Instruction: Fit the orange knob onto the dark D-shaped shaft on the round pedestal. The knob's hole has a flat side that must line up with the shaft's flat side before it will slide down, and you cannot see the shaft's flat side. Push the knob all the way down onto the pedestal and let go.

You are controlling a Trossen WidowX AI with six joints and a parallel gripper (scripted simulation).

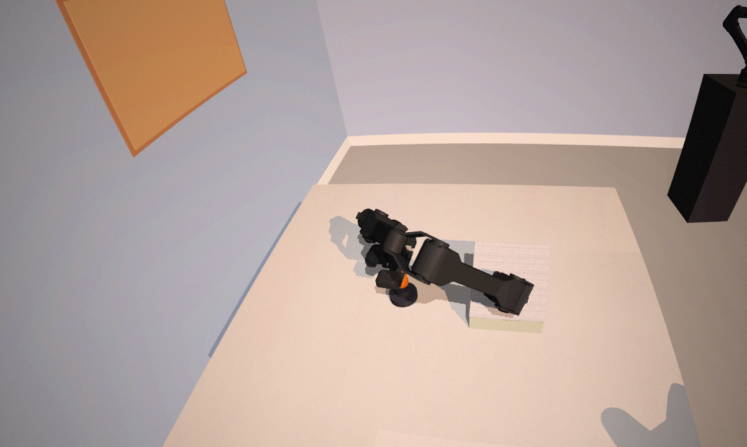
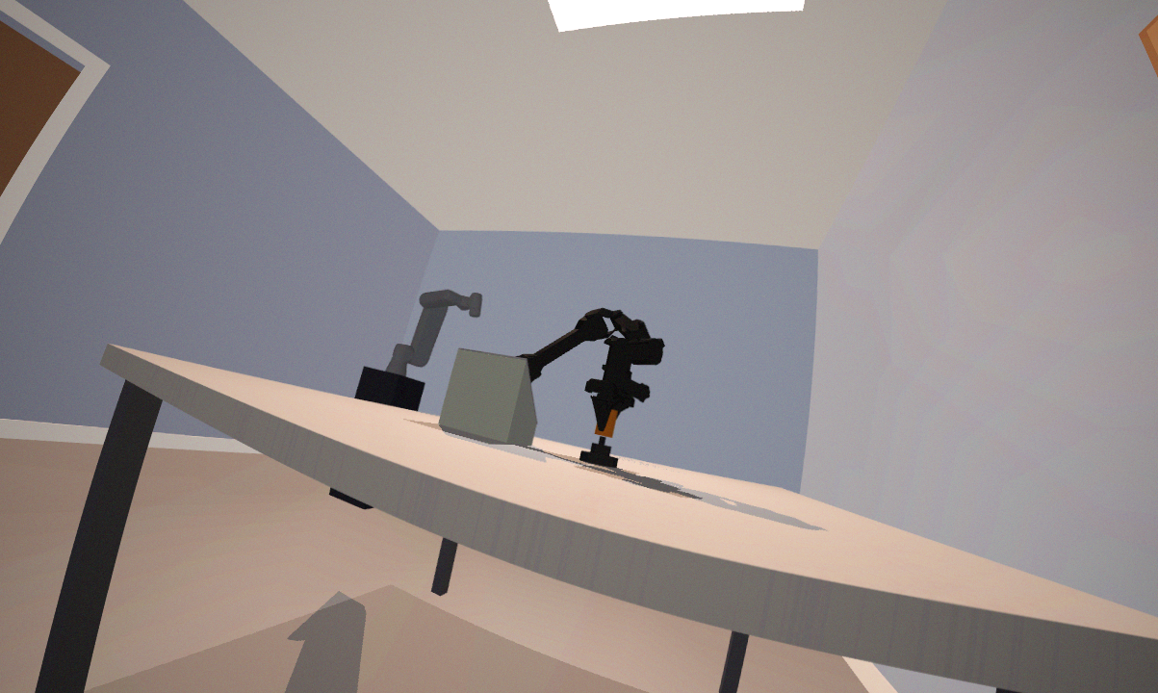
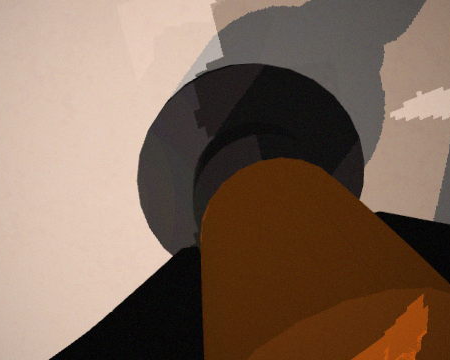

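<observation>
My gripper [image 2: 605, 421] [image 3: 285, 248] is shut on the orange knob [image 1: 404, 281] [image 2: 608, 425] [image 3: 285, 215], one dark finger on each side of it in the wrist view. The round dark pedestal [image 1: 403, 300] [image 2: 598, 459] [image 3: 167, 150] stands on the table. In the exterior view the knob's lower end is right at the top of the dark shaft [image 2: 602, 440], with some shaft showing below it. I cannot tell whether the knob touches the shaft or is around its tip. In the wrist view the knob hides the shaft. The knob's hole and both flat sides are hidden.
A pale block [image 1: 506, 326] [image 2: 483, 396] stands under the arm's base, beside the pedestal, on the table [image 1: 331, 377] [image 2: 323, 439]. A second arm [image 1: 744, 41] [image 2: 427, 331] on a dark stand [image 1: 703, 149] [image 2: 388, 387] is away beyond the table.
</observation>
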